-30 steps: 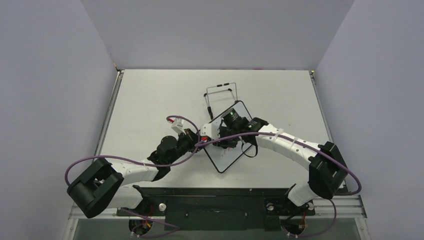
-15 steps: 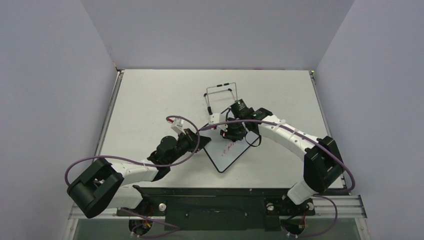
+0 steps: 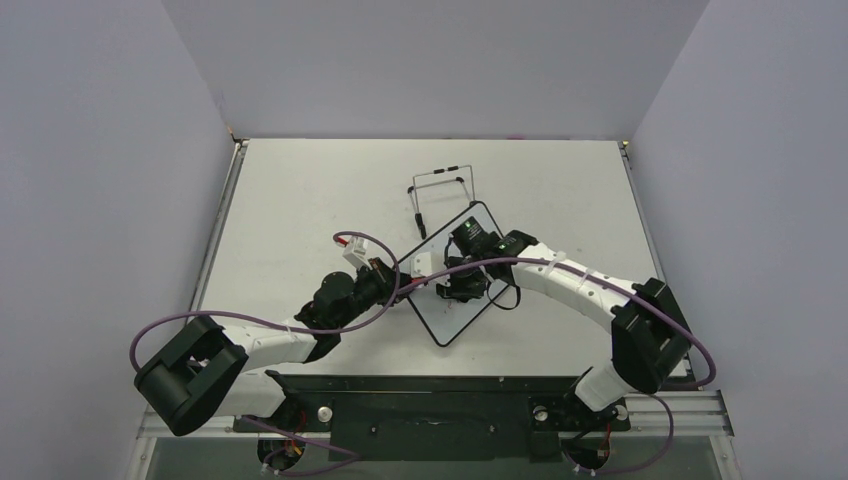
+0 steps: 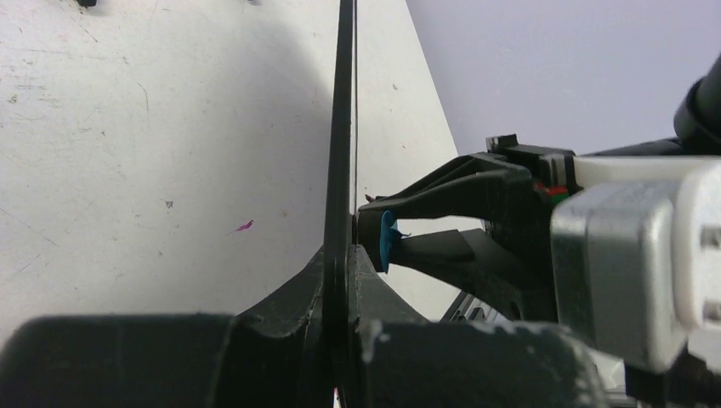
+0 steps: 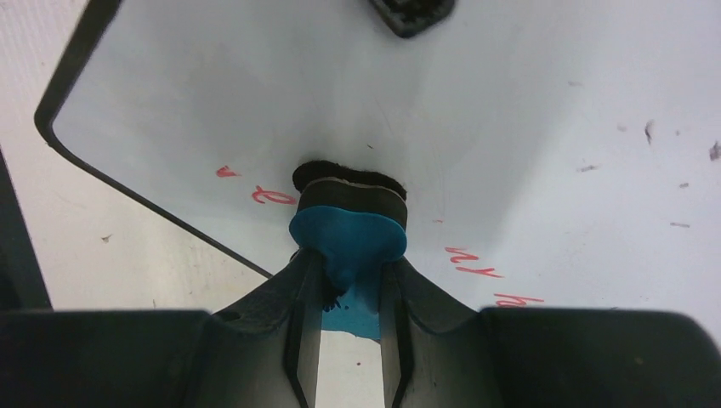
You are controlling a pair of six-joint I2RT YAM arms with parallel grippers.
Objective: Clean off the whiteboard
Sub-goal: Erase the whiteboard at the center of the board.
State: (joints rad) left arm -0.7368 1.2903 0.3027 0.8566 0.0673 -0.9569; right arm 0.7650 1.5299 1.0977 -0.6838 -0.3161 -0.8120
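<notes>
The whiteboard (image 3: 450, 322) lies cornerwise at mid-table, and its black frame (image 4: 343, 127) is seen edge-on in the left wrist view. My left gripper (image 3: 404, 292) (image 4: 344, 276) is shut on the board's left edge. Over the board's middle, my right gripper (image 3: 463, 289) (image 5: 350, 274) is shut on a small blue eraser (image 5: 349, 234) (image 4: 387, 240), whose black felt presses on the white surface (image 5: 510, 127). Red writing (image 5: 472, 262) remains on both sides of the eraser. In the top view the right wrist hides part of the writing.
A black wire stand (image 3: 441, 188) sits on the table (image 3: 300, 200) just beyond the board's far corner. Purple cables loop from both arms over the table near the board. Grey walls close in the table on three sides.
The right gripper slid the eraser toward the board's far corner, then back toward its middle. The left gripper kept its grip on the board's edge without moving.
</notes>
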